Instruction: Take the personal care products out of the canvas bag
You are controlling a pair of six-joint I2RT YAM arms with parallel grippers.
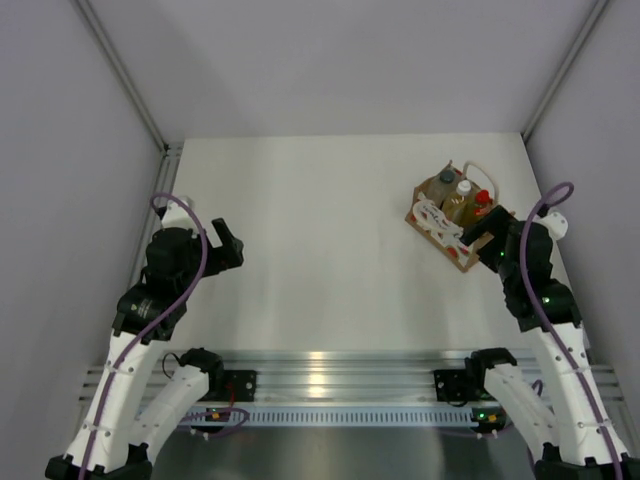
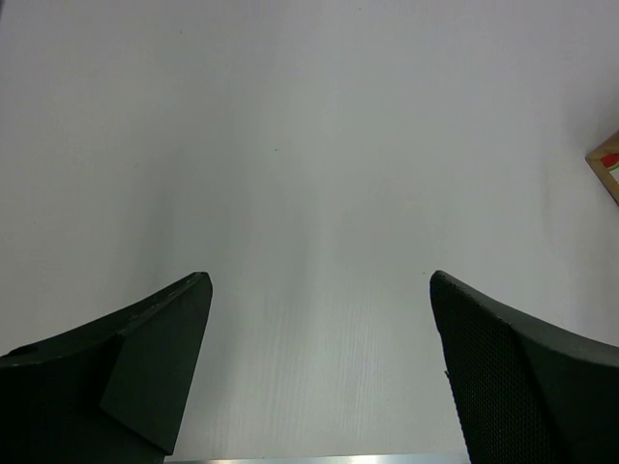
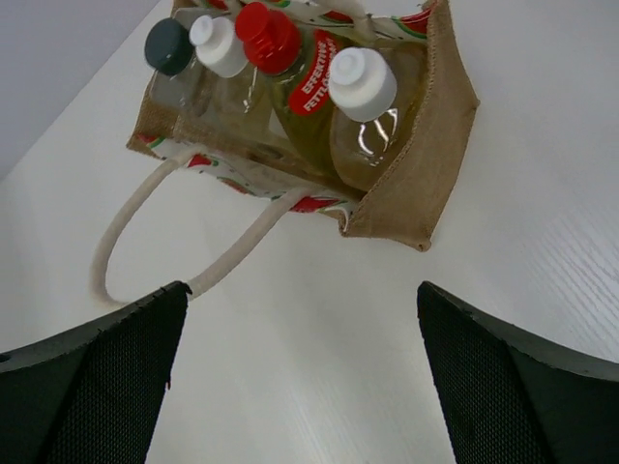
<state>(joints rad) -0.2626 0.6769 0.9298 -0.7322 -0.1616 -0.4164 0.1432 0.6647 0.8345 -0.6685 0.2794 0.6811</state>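
Spread-fingered right gripper [image 3: 302, 290] poised just short of canvas bag [image 3: 416, 184] at far right of table [image 1: 320, 250], four bottles [image 3: 290, 87] upright inside. Left gripper [image 2: 319, 280] likewise spread, empty. Best: centre over nearest white-capped bottle [image 3: 361, 82], avoiding rope handle [image 3: 145, 208].

left arm [image 1: 112, 390] and right arm [image 1: 575, 375] are white-shelled with black joints, a purple cable [image 1: 203, 255] looping up each from the silver rail [image 1: 330, 362]; left gripper [image 2: 319, 377] and right gripper [image 3: 295, 377] black, mesh-textured

We've got a tan bag [image 3: 426, 184], red-and-white print; dark grey cap [image 3: 169, 45], red cap [image 3: 268, 37], two white caps [image 3: 361, 82]; white surface [image 3: 319, 367].
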